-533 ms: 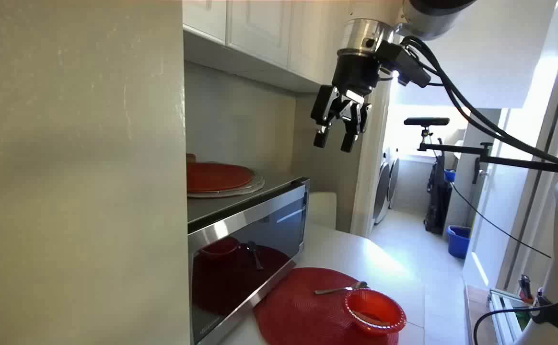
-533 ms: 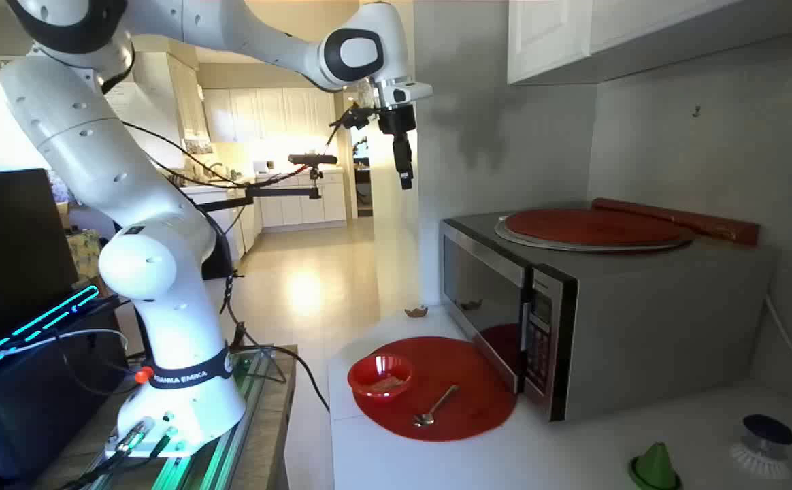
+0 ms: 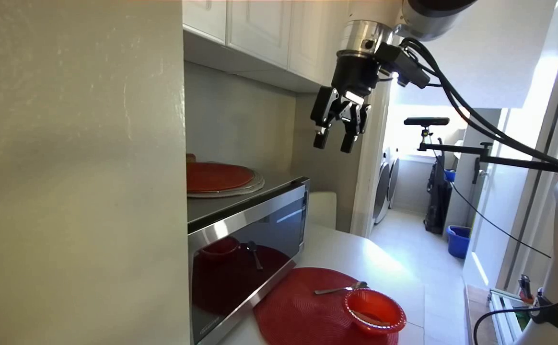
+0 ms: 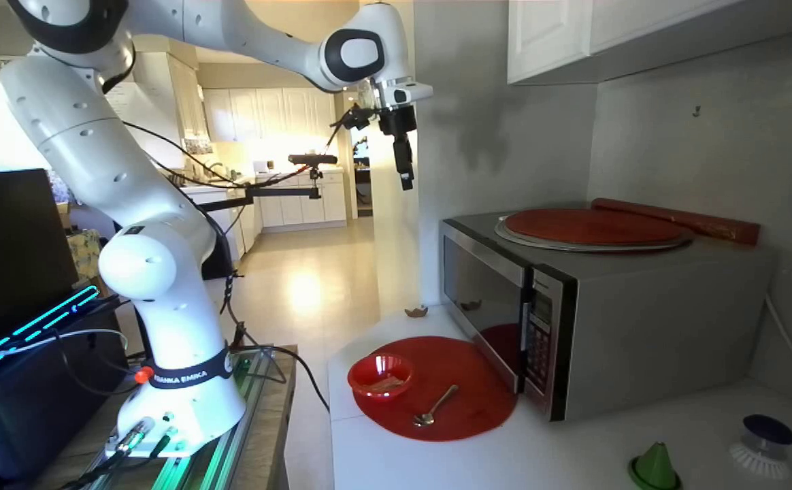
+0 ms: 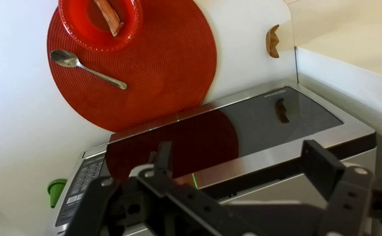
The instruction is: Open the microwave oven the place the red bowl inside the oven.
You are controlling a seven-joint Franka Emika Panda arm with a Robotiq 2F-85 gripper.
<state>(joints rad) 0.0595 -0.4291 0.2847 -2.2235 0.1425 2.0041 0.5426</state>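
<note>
The microwave oven (image 4: 668,333) stands on the white counter with its dark glass door (image 3: 255,235) shut, in both exterior views and the wrist view. In front of it, the red bowl (image 4: 386,367) rests upright near the edge of a round red placemat (image 4: 467,401), and a brown piece (image 5: 109,16) lies inside the bowl. High above the counter hangs my gripper (image 3: 334,143), pointing down and apart from bowl and oven. Its fingers (image 5: 322,167) are spread wide with nothing between them. From the wrist, the oven door shows below and between the fingers.
A spoon (image 4: 435,407) lies on the placemat beside the bowl. Red and pale mats (image 4: 593,228) and a red roll (image 4: 682,219) sit on top of the oven. A green cone (image 4: 656,466), a brush (image 4: 763,446) and a small brown object (image 5: 272,41) share the counter. Cupboards (image 3: 260,28) hang overhead.
</note>
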